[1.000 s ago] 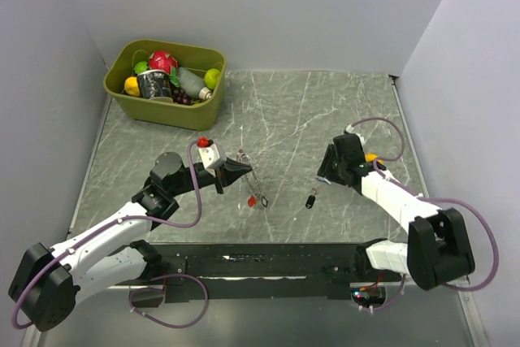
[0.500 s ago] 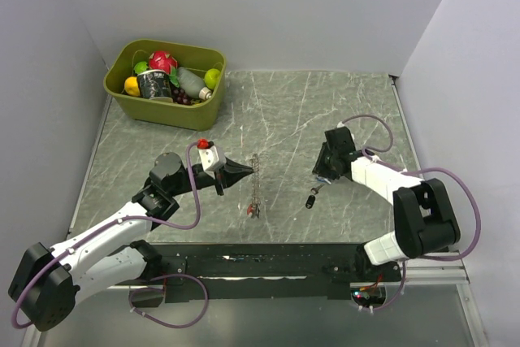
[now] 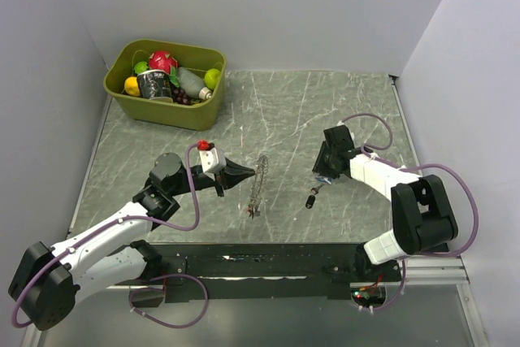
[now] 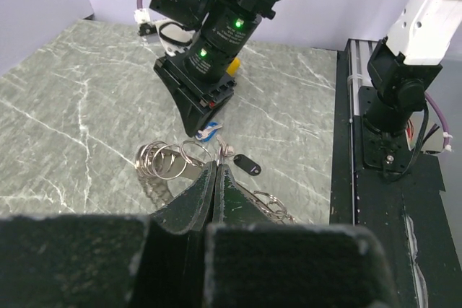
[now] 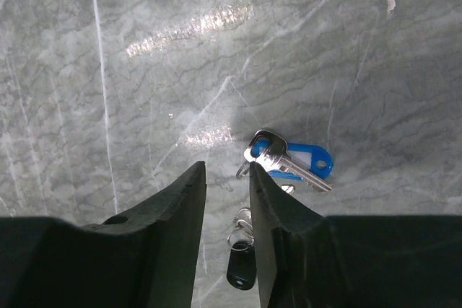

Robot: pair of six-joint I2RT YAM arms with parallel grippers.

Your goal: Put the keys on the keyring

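Left wrist camera shows the left gripper with its two fingers pressed flat together. The tips sit against a cluster of wire rings, the keyring, and hold it up. A fine chain runs on from the rings past the fingers, and a black key lies just beyond the tips. Facing it, the right gripper points down at the table with its fingers a narrow gap apart and nothing between them. A blue-headed key lies flat just beside one fingertip, and the black key with its small rings shows through the gap. From above, the chain hangs in the air from the left gripper's tips, with a small red piece at its near end. The table is grey-green and stone-patterned, with white veins and patches of glare. Pale plain walls close it on three sides. A green bin of fruit stands in the back left corner, and a black rail runs along the near edge.
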